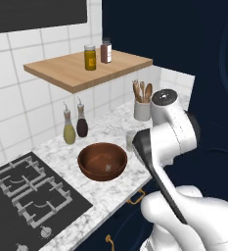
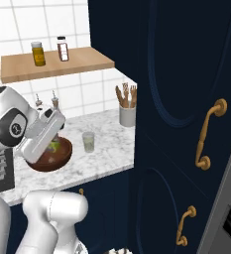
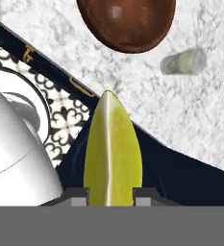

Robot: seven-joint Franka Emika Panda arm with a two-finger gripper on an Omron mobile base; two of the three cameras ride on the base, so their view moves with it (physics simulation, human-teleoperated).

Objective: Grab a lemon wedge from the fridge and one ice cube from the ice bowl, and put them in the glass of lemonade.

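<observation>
The claw [image 3: 110, 194] grips the wedge [image 3: 112, 149] above the table [image 3: 132, 96] edge, short of the glass [image 3: 183, 61] beside the bowl [image 3: 128, 21]; carry it level over the glass rim; lower before releasing, avoiding a splash.

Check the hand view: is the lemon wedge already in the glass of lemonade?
No. The lemon wedge sits clamped between the claw's fingertips, apart from the glass of lemonade on the marble counter.
</observation>
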